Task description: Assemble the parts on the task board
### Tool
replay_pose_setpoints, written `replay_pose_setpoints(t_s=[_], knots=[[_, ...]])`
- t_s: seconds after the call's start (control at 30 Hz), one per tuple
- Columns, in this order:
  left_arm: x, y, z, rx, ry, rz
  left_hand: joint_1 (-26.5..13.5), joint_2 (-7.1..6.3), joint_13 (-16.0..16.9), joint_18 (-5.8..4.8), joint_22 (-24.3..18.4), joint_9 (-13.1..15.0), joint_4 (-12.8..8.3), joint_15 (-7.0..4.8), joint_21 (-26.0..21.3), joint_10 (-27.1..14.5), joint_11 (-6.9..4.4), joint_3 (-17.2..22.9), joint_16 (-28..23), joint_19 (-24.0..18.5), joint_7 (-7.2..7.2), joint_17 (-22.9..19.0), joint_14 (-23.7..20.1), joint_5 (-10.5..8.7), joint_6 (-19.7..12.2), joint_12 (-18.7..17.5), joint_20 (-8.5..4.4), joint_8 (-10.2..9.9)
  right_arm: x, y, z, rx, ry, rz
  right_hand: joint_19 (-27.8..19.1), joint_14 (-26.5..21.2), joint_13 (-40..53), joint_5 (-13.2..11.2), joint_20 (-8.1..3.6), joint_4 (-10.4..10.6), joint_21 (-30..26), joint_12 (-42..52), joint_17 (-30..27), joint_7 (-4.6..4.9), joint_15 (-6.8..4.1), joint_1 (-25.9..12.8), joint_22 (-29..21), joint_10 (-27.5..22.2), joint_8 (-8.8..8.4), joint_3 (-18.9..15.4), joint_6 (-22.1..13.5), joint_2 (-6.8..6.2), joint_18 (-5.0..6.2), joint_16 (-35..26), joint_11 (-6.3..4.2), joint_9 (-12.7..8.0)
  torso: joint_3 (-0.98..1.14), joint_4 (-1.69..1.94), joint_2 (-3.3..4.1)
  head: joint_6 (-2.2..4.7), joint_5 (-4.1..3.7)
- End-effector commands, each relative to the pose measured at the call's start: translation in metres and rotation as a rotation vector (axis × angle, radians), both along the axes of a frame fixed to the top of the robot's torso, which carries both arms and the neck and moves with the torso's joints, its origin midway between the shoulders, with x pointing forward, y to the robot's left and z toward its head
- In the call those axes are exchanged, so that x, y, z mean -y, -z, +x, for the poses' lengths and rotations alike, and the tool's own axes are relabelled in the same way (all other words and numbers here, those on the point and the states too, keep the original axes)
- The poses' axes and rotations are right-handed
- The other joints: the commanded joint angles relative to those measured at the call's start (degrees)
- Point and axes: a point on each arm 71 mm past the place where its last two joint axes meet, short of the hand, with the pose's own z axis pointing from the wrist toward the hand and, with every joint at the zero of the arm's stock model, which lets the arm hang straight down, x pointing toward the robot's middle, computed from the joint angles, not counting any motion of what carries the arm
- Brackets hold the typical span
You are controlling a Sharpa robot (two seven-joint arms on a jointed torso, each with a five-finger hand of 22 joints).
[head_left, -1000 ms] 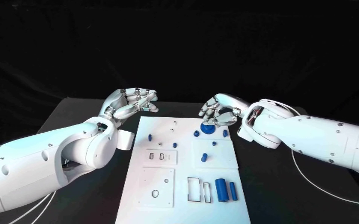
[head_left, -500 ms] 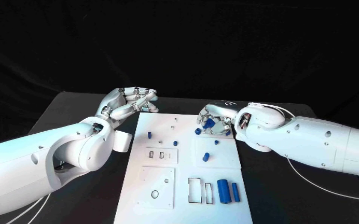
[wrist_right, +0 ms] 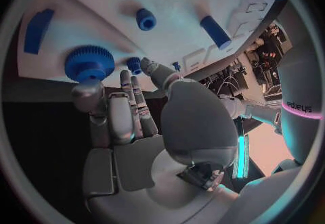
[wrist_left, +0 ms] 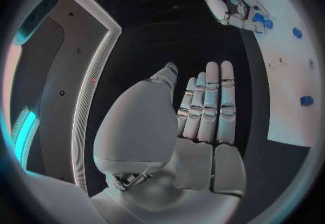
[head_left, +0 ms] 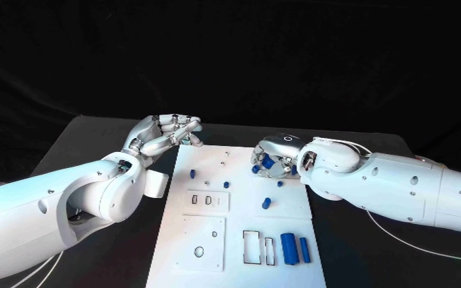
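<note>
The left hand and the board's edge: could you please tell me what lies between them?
In the left wrist view, only bare black table lies between the left hand and the board edge.

Black desk, matte, dark backdrop behind. White task board lies flat at its middle, long side running away from the robot. White cable trails across desk surface right of the board.
</note>
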Motion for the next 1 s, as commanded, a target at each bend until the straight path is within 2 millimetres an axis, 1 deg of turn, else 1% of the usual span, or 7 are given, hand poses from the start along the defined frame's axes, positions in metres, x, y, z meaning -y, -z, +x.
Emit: replay_pose_setpoints(t_s=[0.03,0.37,0.57,0.6,0.63,0.8,1.0], knots=[[0.002,-0.001,-0.001,-0.004,0.022,-0.013,-0.65,-0.15,-0.07,0.11,0.09,-0.07,0.01,-0.07,0.32,-0.37,0.1,0.05,0.16,-0.31,0.08,0.11,-0.38,-0.39,-0.19,-0.43,0.01,-0.21,-0.001,0.002,0.001,0.016,0.002,-0.033,0.75,1.8,0.19,0.03,0.06,0.27,1.17,0.09,1.14,-0.08,0.41,0.58,1.64,0.8,0.18,0.86,0.7,0.39,-1.05,1.07,-0.22,0.23,-0.01,0.04,0.37,0.18,0.0],[0.002,-0.001,-0.001,-0.009,0.025,-0.013,-0.79,-0.14,-0.08,0.12,0.12,-0.11,0.0,-0.01,0.39,-0.54,0.19,0.01,0.32,-0.36,0.21,0.28,-0.44,-0.39,-0.35,-0.6,0.05,-0.32,-0.005,0.004,0.001,0.016,0.002,-0.035,1.46,2.01,0.45,-0.38,-0.15,0.9,3.43,0.17,3.2,-0.58,0.1,0.87,4.8,2.34,0.71,3.12,1.81,1.28,-1.42,3.16,-0.69,0.9,0.06,-0.04,0.87,0.36,0.16],[0.003,-0.001,-0.001,-0.012,0.027,-0.012,-0.91,-0.14,-0.08,0.12,0.14,-0.15,-0.01,0.04,0.46,-0.69,0.29,-0.04,0.47,-0.39,0.33,0.45,-0.49,-0.4,-0.51,-0.75,0.08,-0.42,-0.005,0.005,0.001,0.022,0.013,-0.031,1.97,2.15,0.99,-2.05,-0.49,1.24,4.9,0.4,4.4,-1.18,-0.35,1.59,6.95,4.25,1.52,5.22,3.0,2.39,-1.68,4.35,-1.3,1.7,0.0,0.05,1.08,0.38,0.12],[0.003,-0.001,-0.001,-0.012,0.027,-0.012,-0.95,-0.14,-0.08,0.12,0.15,-0.17,-0.01,0.07,0.48,-0.74,0.32,-0.06,0.52,-0.41,0.38,0.5,-0.51,-0.41,-0.57,-0.8,0.09,-0.46,-0.005,0.005,0.001,0.025,0.015,-0.028,2.82,2.26,1.28,-2.11,-0.65,1.28,6.0,0.62,4.95,-1.48,-0.58,1.79,8.73,5.07,2.01,5.53,3.6,2.6,-1.98,4.77,-1.59,2.11,0.0,0.07,1.12,0.41,0.12],[0.002,-0.001,0.0,-0.013,0.027,-0.012,-0.95,-0.14,-0.08,0.12,0.15,-0.17,-0.01,0.07,0.48,-0.74,0.32,-0.06,0.52,-0.41,0.38,0.5,-0.51,-0.41,-0.57,-0.8,0.09,-0.46,-0.005,0.005,0.001,0.031,0.017,-0.022,5.3,2.07,1.51,-2.16,-0.81,1.37,8.8,0.7,4.01,-1.69,-0.77,1.83,13.37,5.57,2.34,5.69,3.88,2.67,-2.85,4.42,-1.78,2.47,0.04,0.06,1.15,0.36,0.14],[0.002,0.0,0.0,-0.017,0.026,-0.01,-1.0,-0.11,-0.08,0.12,0.16,-0.18,0.0,0.09,0.51,-0.79,0.35,-0.08,0.56,-0.42,0.41,0.56,-0.54,-0.4,-0.62,-0.84,0.11,-0.49,-0.006,0.0,-0.001,0.073,0.019,0.021,5.64,2.02,2.31,-2.8,-1.3,1.7,9.63,0.57,4.0,-2.21,-1.22,2.29,14.42,6.69,3.5,6.76,4.43,3.59,-2.96,4.74,-2.32,3.92,0.01,0.09,1.18,0.29,0.26],[0.0,0.0,0.001,-0.021,0.022,-0.007,-1.03,-0.08,-0.08,0.12,0.17,-0.2,-0.02,0.13,0.55,-0.9,0.41,-0.09,0.65,-0.44,0.49,0.66,-0.6,-0.4,-0.73,-0.94,0.13,-0.56,-0.006,-0.007,-0.005,0.113,0.031,0.073,5.66,2.05,2.6,-3.17,-1.41,1.72,9.84,0.47,4.16,-2.37,-1.33,2.46,14.75,7.0,4.05,7.12,4.67,3.77,-3.0,4.94,-2.46,4.58,-0.02,0.0,1.21,0.73,0.3]])
